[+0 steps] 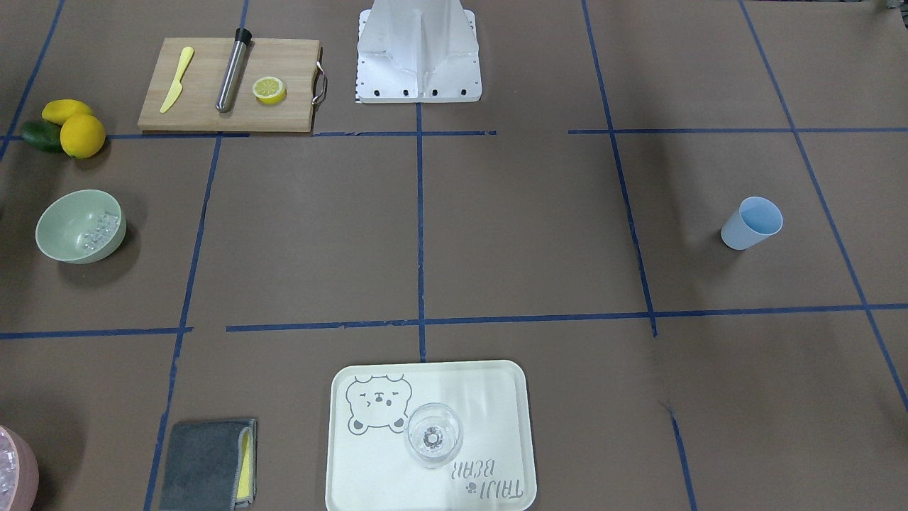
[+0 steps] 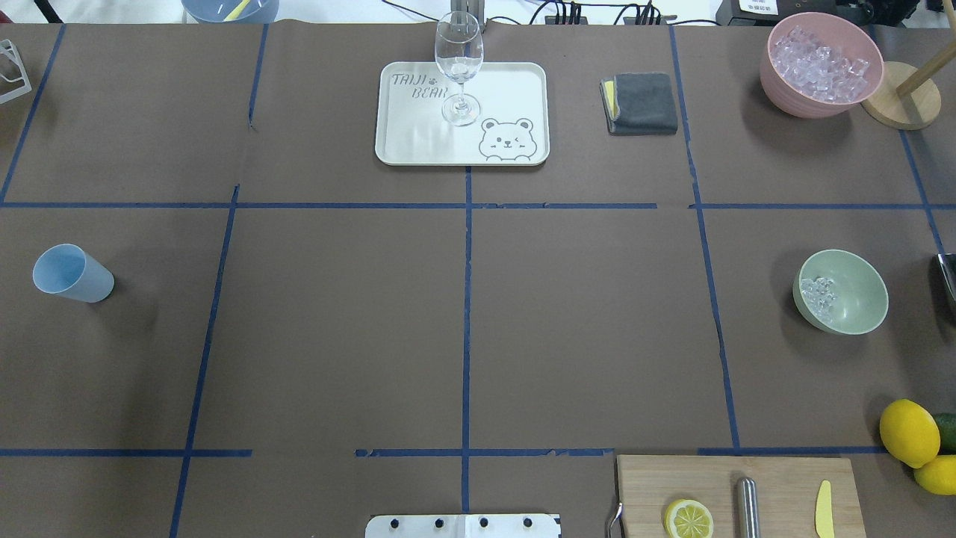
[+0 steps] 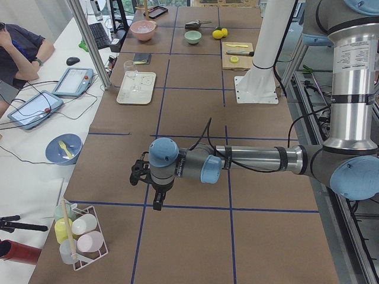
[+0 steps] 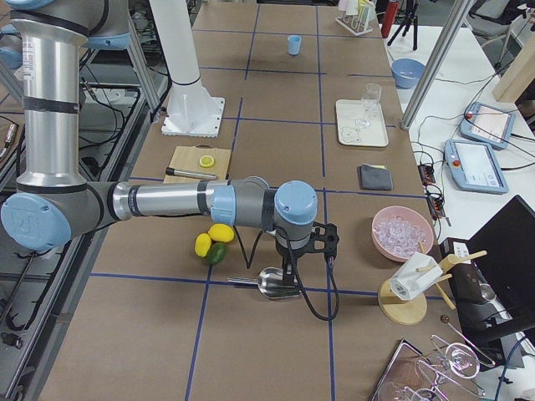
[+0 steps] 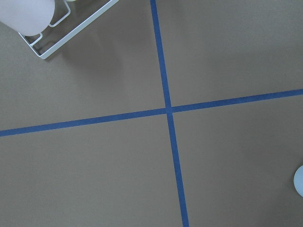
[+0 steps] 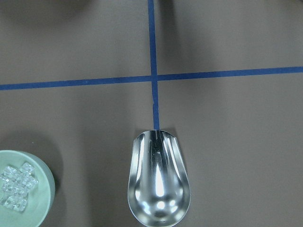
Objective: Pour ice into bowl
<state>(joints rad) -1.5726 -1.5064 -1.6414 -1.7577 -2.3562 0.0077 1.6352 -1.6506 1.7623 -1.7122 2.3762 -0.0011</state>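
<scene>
I see ice (image 2: pixel 818 293), small glassy cubes, heaped in the matte sage bowl (image 2: pixel 859 288), on the table's right side. Shiny rounded steel scoop (image 6: pixel 158 182) near it, below R gripper (image 4: pixel 291 271); can't tell finger state, same for L gripper (image 3: pixel 156 205). Brown paper (image 2: pixel 582 321) w/ blue tape (image 2: pixel 467 299) grid.

The brown-papered table (image 2: pixel 336 336), gridded with blue tape, carries a sage-green bowl (image 2: pixel 860 300), blue cup (image 2: pixel 72 273), bear-printed tray (image 2: pixel 418 142), folded grey cloth (image 2: pixel 644 103), pink bowl (image 2: pixel 790 97), wooden cutting board (image 2: pixel 784 493), lemons (image 2: pixel 908 432) and a steel scoop (image 6: pixel 158 184).
</scene>
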